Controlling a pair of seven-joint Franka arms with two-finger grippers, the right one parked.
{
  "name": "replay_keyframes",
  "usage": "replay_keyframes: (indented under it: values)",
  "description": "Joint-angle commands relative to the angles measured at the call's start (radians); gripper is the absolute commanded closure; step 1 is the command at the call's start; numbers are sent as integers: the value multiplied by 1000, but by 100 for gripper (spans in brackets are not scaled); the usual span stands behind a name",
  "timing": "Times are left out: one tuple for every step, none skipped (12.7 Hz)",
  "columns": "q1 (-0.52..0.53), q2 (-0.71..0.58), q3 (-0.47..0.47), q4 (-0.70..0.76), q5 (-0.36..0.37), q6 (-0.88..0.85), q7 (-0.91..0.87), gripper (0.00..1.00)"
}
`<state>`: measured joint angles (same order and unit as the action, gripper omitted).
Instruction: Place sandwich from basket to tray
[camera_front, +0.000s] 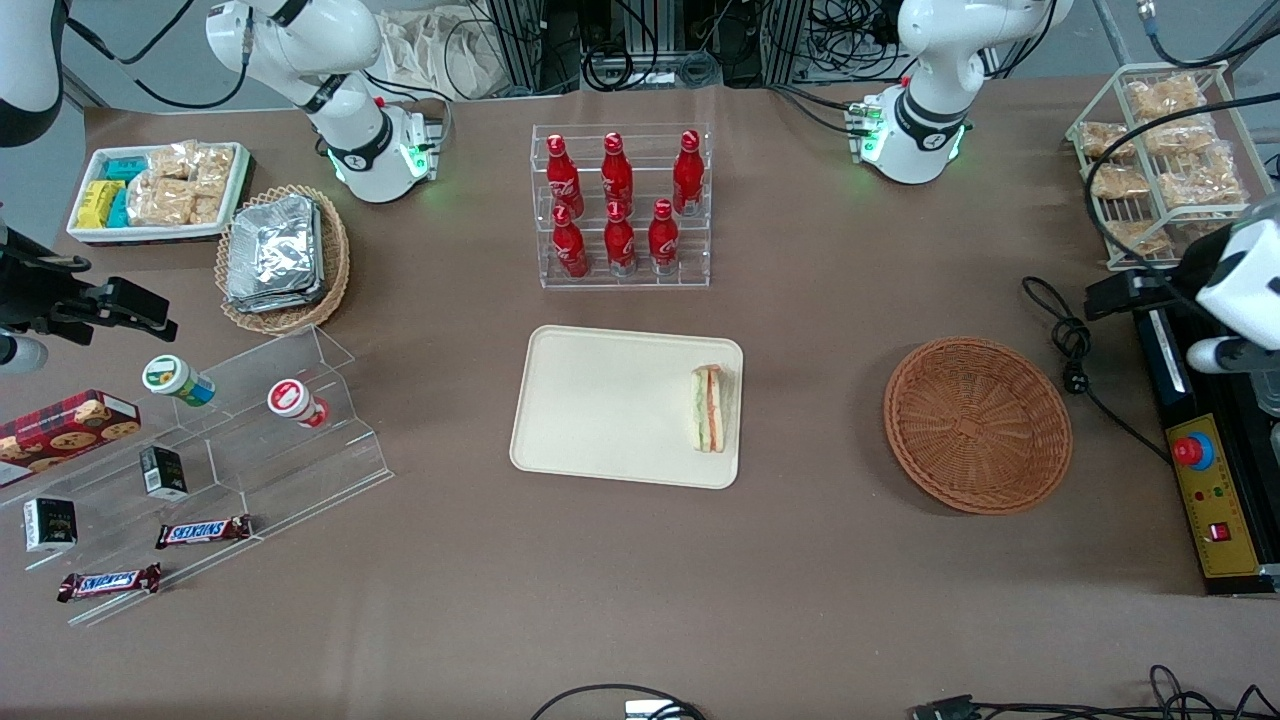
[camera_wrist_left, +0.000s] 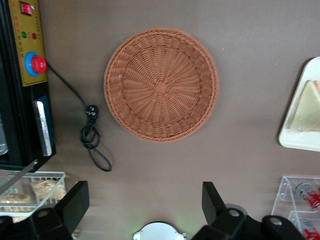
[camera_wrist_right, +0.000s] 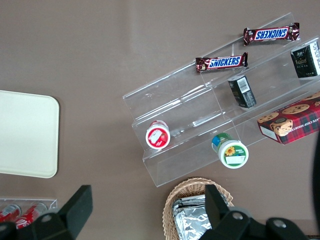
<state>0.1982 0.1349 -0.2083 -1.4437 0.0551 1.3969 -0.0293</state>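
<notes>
Sandwich (camera_front: 710, 408): lying on its side in the tray (camera_front: 600, 400), close against the rim at the working arm's end; layered edge showing green and orange-pink between pale bread; no longer in the basket
Basket (camera_wrist_left: 161, 84): reddish-brown wicker, empty; resting flat on the table, well apart from the tray, toward the working arm's end
Gripper (camera_wrist_left: 145, 200): raised high above the table, looking down on the basket; both fingers (camera_wrist_left: 75, 202) spread wide, nothing between them
Task status: judged complete as things lie; transfer made, no further hold needed
Handling of sandwich: judged light, soft and easily crushed; layers likely to slide or part under a hard squeeze; bread surface matte, not slippery
Where to take hold: best across the two flat bread faces near the middle of the wedge, with light pressure; pointed tip and filling edge best avoided
Surface: brown matte table covering (camera_front: 800, 560), flat and even; tray smooth with low rim, likely to let the wedge slide if nudged
Room: rack of red bottles (camera_front: 620, 205) farther from the front camera than the tray; black cable (camera_front: 1075, 360) and control box (camera_front: 1205, 480) beside the basket; wire rack of snack packs (camera_front: 1160, 150) nearby
</notes>
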Motion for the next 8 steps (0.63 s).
replay_keyframes:
  values:
    - [-74,-75,110,-82,-6,14,43,0]
    - [-80,-89,118,-102,-6,30,43,0]
    - [-76,-112,118,-139,-8,53,43,0]
    - [-75,-138,119,-177,-8,85,43,0]
    - [-77,-164,118,-219,-9,109,43,0]
    - [-79,-185,110,-253,-9,128,42,0]
    - [-79,-199,98,-276,-9,137,36,0]
    - [-77,-205,84,-288,-9,137,31,0]
